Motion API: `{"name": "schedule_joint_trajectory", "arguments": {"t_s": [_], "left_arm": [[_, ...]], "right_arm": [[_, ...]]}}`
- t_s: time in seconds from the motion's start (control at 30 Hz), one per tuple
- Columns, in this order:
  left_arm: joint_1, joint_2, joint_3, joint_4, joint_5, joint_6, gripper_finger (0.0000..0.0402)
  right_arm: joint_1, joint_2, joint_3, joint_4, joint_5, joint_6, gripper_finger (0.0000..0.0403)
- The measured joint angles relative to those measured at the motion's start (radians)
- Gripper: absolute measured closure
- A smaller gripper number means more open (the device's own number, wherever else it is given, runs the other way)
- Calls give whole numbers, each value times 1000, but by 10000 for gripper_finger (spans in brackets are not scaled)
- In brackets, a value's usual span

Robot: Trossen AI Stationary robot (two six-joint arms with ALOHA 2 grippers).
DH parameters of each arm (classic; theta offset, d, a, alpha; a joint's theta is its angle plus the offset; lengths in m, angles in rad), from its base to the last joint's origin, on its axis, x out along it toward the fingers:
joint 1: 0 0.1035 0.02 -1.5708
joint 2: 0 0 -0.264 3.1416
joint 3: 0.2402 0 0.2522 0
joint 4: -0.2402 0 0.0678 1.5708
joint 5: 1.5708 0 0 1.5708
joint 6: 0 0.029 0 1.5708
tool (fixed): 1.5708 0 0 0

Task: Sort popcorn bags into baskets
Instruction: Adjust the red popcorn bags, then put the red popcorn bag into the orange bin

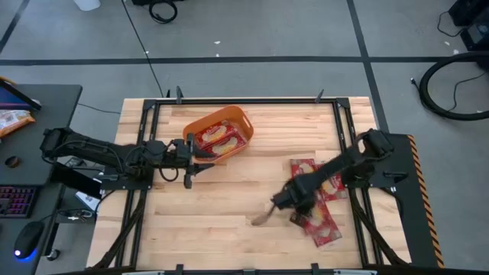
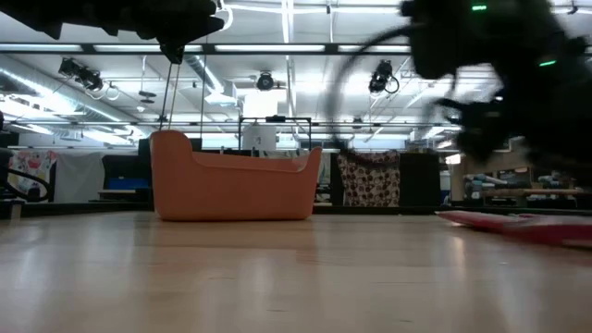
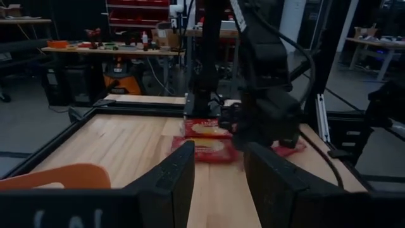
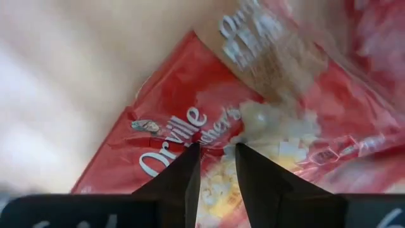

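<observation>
The orange basket (image 1: 229, 114) (image 2: 236, 190) stands at the table's far middle with red popcorn bags (image 1: 218, 136) lying flat inside it. Several more popcorn bags (image 1: 325, 228) (image 2: 518, 225) (image 3: 209, 151) lie flat on the wood at the right. My left gripper (image 1: 200, 156) (image 3: 218, 183) hovers open and empty by the basket's near side. My right gripper (image 1: 281, 205) (image 4: 217, 152) points steeply down over a red bag (image 4: 164, 139) at the left end of that group. Its fingers stand a little apart, and the bag's picture panel shows through the gap. My right gripper comes at the red bag's printed face (image 4: 218, 130) from above with its fingers a little apart. I cannot tell whether the fingertips touch the bag. The bag lies flat under them.
A blurred tan strip (image 1: 262, 219) shows on the wood just left of my right gripper; what it is cannot be told. Black frame rails (image 1: 145, 145) run along the table's left and right sides. Bare wood (image 1: 229, 206) lies between the basket and the near edge.
</observation>
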Motion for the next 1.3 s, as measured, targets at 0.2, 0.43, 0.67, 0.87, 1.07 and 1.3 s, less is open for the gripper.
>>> {"name": "schedule_joint_trajectory", "arguments": {"t_s": [0.2,0.43,0.67,0.87,1.07,1.3], "left_arm": [[0,0,0,-3,0,23,260],[0,0,0,-20,0,24,260],[0,0,0,-34,0,15,260],[0,0,0,-52,0,-12,260],[0,0,0,-54,0,-12,260],[1,0,0,-50,-14,-11,260]], "right_arm": [[-104,-1,131,21,402,-174,295],[-97,-5,335,2,543,-355,295],[-2,-7,337,-94,336,-214,295],[111,-7,206,-83,220,-72,295],[197,-7,42,-71,-13,32,296],[197,-7,-87,-27,-173,179,295]]}}
